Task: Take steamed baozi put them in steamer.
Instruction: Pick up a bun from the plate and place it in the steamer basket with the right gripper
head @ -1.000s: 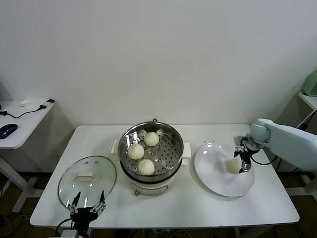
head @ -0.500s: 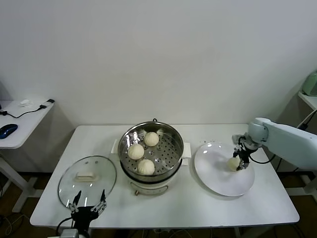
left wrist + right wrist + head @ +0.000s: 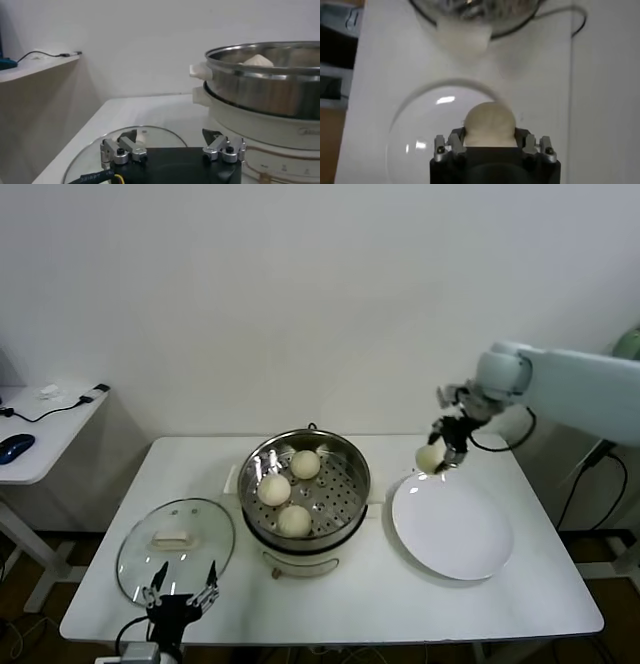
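Observation:
My right gripper is shut on a cream baozi and holds it in the air above the far left edge of the white plate. The held bun shows between the fingers in the right wrist view. Three more baozi lie on the perforated tray of the steel steamer at the table's middle; its rim shows in the left wrist view. My left gripper is open and parked low at the table's front left edge.
A round glass lid with a white handle lies flat left of the steamer, just beyond my left gripper. The plate is bare. A side desk with a mouse stands far left.
My right gripper has lifted the baozi off the plate and carried it up and left toward the steamer. The left arm has stayed where it was.

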Motion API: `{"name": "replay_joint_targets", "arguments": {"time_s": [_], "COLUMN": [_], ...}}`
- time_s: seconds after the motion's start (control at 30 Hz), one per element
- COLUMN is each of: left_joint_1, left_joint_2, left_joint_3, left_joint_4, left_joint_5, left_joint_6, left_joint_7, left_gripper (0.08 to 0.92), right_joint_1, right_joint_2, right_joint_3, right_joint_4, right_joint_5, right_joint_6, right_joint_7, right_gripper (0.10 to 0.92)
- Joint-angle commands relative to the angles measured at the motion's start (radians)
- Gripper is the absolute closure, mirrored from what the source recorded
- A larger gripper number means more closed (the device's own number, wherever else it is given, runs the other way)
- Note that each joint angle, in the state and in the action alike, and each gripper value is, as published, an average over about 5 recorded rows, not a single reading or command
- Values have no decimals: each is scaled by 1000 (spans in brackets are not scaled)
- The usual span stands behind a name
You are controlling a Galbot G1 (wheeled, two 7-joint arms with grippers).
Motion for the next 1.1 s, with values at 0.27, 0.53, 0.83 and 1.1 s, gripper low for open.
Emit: {"name": "replay_joint_targets", "arguments": {"time_s": [0.27, 0.53, 0.83, 1.1], "left_joint_1": [-3, -1, -7, -8], "left_joint_2": [2, 0, -2, -2], "left_joint_3": [-6, -7, -6, -8], "left_joint_4": [-16, -8, -9, -4], "left_joint_5": [-12, -14, -15, -15], "left_joint_6": [-1, -7, -2, 0], "left_joint_7": [0, -2, 1, 2], "left_gripper": [177, 177, 177, 177], "right_joint_1": [86, -90, -196, -217], "right_joint_2": [349, 399, 392, 392], "right_joint_3": [-28, -31, -17, -10], "right_joint_4": [110, 16, -66, -90], "right_joint_5": [319, 189, 99, 80], "right_joint_6": [-104, -105, -102, -99], "right_joint_7": [114, 135, 141, 136], "right_gripper": [372, 372, 372, 365]}}
